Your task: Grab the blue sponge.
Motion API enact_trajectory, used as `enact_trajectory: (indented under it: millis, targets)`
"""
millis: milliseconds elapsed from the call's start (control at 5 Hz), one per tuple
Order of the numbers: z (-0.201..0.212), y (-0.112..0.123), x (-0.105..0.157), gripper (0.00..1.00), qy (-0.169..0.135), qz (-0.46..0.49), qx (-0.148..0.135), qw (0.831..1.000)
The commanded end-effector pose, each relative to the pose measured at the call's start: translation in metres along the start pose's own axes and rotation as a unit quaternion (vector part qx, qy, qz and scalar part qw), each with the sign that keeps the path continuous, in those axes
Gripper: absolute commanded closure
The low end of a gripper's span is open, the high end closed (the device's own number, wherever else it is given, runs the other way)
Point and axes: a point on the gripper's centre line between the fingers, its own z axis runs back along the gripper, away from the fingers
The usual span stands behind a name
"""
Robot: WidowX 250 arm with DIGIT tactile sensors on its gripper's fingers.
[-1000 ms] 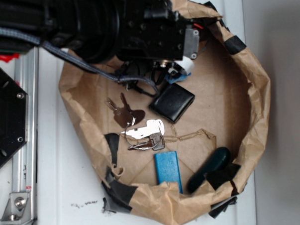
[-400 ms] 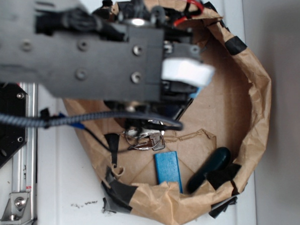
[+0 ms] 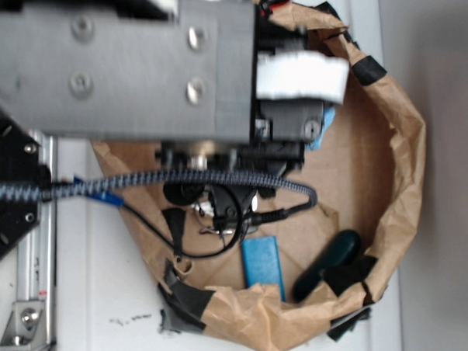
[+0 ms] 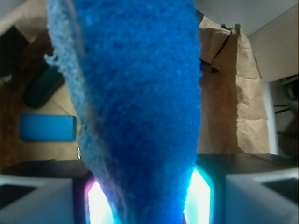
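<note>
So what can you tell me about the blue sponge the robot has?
The blue sponge fills most of the wrist view: a long strip of deep royal blue with a rough, fuzzy, foam-like surface and a frayed, paler left edge. It runs up from between the gripper fingers, which clamp its lower end, so it is held above the paper-lined bin. From the exterior view only a small blue edge peeks out beside the arm.

Royal-blue fuzzy sponge; lighter blue block; brown paper.
</note>
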Motion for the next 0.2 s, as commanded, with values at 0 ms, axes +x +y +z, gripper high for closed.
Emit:
enact_trajectory:
  millis: [0]
  targets:
    - [0.0062, 0.0021, 0.0099, 1.0, -0.01, 0.016, 0.0, 1.0]
